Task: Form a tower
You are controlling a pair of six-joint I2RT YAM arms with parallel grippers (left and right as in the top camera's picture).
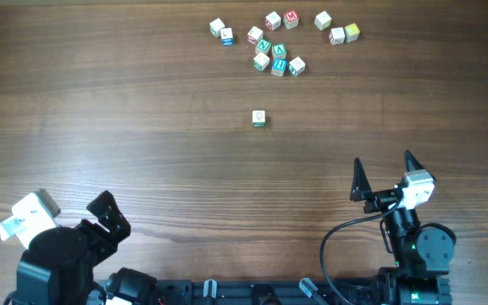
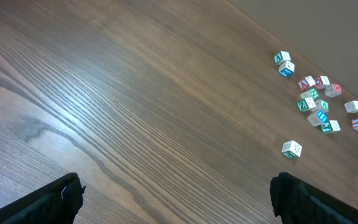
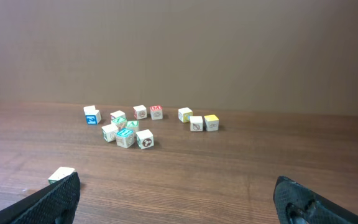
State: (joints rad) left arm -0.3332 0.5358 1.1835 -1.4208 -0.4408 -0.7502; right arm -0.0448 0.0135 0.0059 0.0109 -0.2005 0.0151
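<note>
overhead, counter (image 1: pixel 142 127): dark wood grain, fills pretty much the whole shot
overhead, lone block (image 1: pixel 259 119): sits by itself mid-counter, pale top with a green edge
overhead, bunch of blocks (image 1: pixel 279 51): loose scatter past the lone block on the far side. It spreads to both sides of it, more to the right, with red, green, blue and one yellow face showing
overhead, stacking: not started, every block looks to be sitting straight on the counter
overhead, left hand (image 1: pixel 108 212): well back from the lone block, near side and off to the left. Can't really read the fingers from up here
overhead, right hand (image 1: pixel 383 159): near side of the lone block and off to the right, two black fingers spread wide, nothing between them
left wrist, left hand (image 2: pixel 176 205): fingers sit way apart at the two bottom corners, only bare counter (image 2: pixel 135 93) between them
left wrist, lone block (image 2: pixel 291 149): right above the right-side finger, with the bunch of blocks (image 2: pixel 304 104) just beyond it
right wrist, right hand (image 3: pixel 176 202): fingers wide apart, holding nothing
right wrist, lone block (image 3: pixel 61 175): just over the left-side finger
right wrist, bunch of blocks (image 3: pixel 125 137): beyond the lone block and to its right, in front of a plain brown wall (image 3: pixel 229 50)
</note>
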